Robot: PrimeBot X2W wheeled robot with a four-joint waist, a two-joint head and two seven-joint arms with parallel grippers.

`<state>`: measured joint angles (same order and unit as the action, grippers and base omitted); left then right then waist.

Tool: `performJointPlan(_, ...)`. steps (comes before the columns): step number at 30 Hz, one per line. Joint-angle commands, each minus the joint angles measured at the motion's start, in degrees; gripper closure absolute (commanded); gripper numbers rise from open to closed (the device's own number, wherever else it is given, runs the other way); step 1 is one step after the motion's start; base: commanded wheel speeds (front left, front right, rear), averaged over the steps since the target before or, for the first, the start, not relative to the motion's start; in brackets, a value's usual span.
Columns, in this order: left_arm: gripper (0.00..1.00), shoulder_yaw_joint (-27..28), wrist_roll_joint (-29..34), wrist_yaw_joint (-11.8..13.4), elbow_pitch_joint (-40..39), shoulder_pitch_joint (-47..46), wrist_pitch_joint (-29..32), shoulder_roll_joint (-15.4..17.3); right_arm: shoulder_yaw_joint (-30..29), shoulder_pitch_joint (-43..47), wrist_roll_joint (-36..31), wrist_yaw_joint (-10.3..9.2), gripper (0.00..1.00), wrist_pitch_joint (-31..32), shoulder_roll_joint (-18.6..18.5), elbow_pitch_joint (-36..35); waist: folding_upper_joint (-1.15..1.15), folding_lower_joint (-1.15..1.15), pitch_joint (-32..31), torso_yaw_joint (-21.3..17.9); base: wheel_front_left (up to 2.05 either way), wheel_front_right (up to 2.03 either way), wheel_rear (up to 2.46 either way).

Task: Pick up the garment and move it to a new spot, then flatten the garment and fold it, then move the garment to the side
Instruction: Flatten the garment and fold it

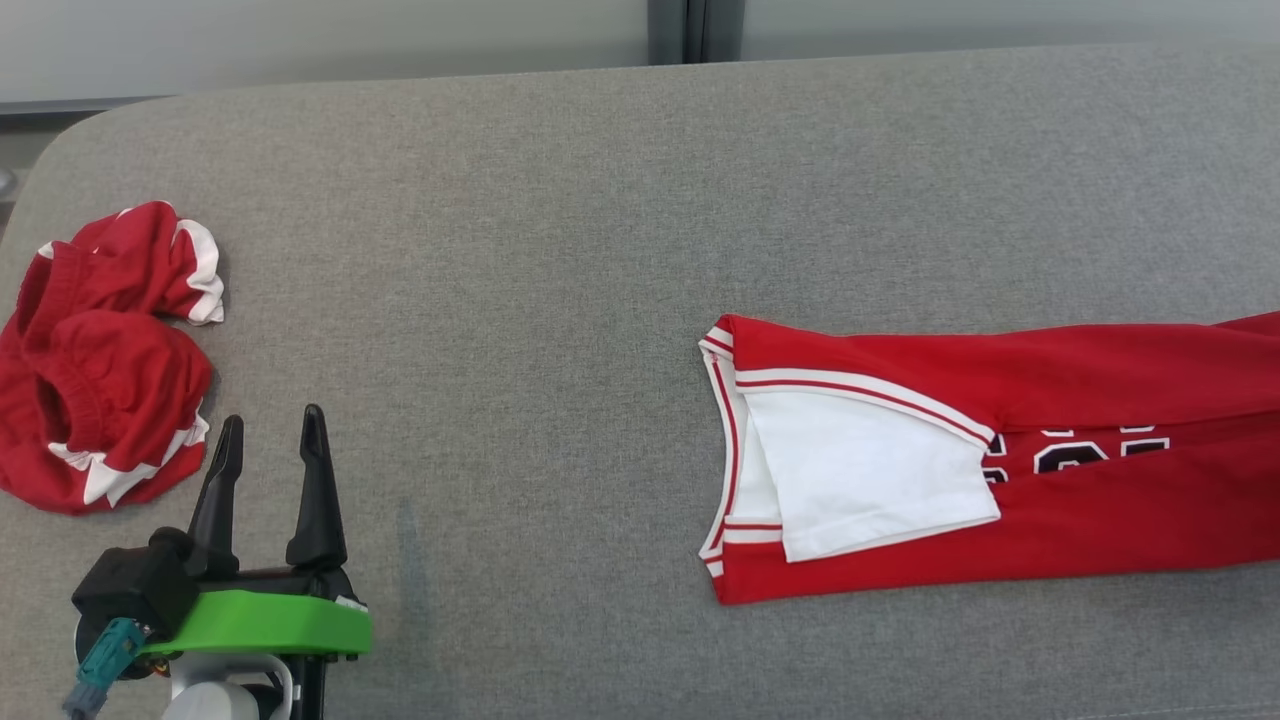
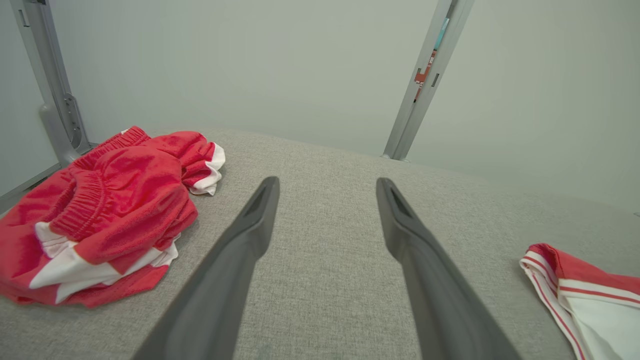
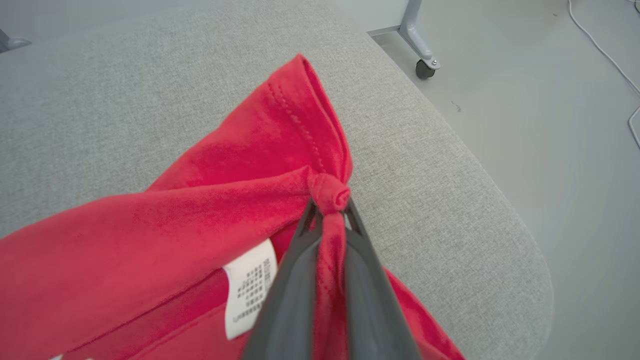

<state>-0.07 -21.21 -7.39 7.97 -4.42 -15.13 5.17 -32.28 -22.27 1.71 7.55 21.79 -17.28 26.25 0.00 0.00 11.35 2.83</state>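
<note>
The garment (image 1: pixel 1000 450), a red jersey with white trim and a white sleeve, lies folded lengthwise on the right of the grey cushion, running off the head view's right edge. In the right wrist view my right gripper (image 3: pixel 330 200) is shut on a bunched fold of the garment's red hem (image 3: pixel 250 200), near the cushion's rounded end; a white label shows under the cloth. My left gripper (image 1: pixel 270 430) stands open over bare cushion at the lower left, nothing between its fingers (image 2: pixel 260 210). The jersey's trimmed edge (image 2: pixel 575 285) shows at the left wrist view's lower right.
A crumpled pile of red and white shorts (image 1: pixel 100 360) lies at the cushion's left end, just left of my left gripper; the pile (image 2: pixel 100 215) is also in the left wrist view. The grey cushion (image 1: pixel 550 250) ends in rounded edges. Floor, a caster (image 3: pixel 425 70) and a cable lie beyond its right end.
</note>
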Motion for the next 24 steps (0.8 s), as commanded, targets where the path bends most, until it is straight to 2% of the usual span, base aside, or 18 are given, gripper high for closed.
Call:
performJointPlan(1,0.00,0.28,0.14,-0.11,0.15,0.73,0.00,0.04,-0.72,1.09,-0.64,-0.13,1.00,0.48,0.37,-1.97,0.00,0.00,-0.63,-0.18,0.00,0.00,0.00)
performJointPlan(3,0.00,0.51,0.13,-0.11,0.20,0.90,0.00,-0.04,-0.64,1.71,-0.57,-0.13,1.00,1.84,1.26,-4.64,0.00,0.00,-0.93,-0.30,0.00,0.00,0.00)
performJointPlan(6,0.00,0.40,0.01,-0.11,0.45,1.28,0.00,-0.37,2.73,3.85,0.73,-0.11,1.00,5.25,3.85,-9.52,0.00,0.00,-1.69,-0.21,0.00,0.00,0.00)
performJointPlan(11,0.00,-0.13,-0.34,-0.11,0.43,1.64,0.00,-0.78,13.90,7.32,6.54,-0.10,1.00,10.95,8.78,-16.68,0.00,0.00,-2.53,0.06,0.00,0.00,0.00)
performJointPlan(14,0.00,-0.48,-0.40,-0.11,0.50,1.50,0.00,-0.91,21.13,8.84,8.73,-0.11,1.00,12.22,9.80,-19.62,0.00,0.00,-2.60,0.44,0.00,0.00,0.00)
performJointPlan(21,0.00,-1.11,-0.73,-0.12,0.70,1.18,0.00,-0.83,36.61,7.04,12.05,-0.08,1.00,10.11,11.87,-19.25,0.00,0.00,-2.26,2.18,0.00,0.00,0.00)
performJointPlan(24,0.00,-1.33,-0.84,-0.12,0.84,0.97,0.00,-0.80,40.53,5.13,12.61,-0.08,1.00,8.47,12.56,-16.86,0.00,0.00,-2.11,2.94,0.00,0.00,0.00)
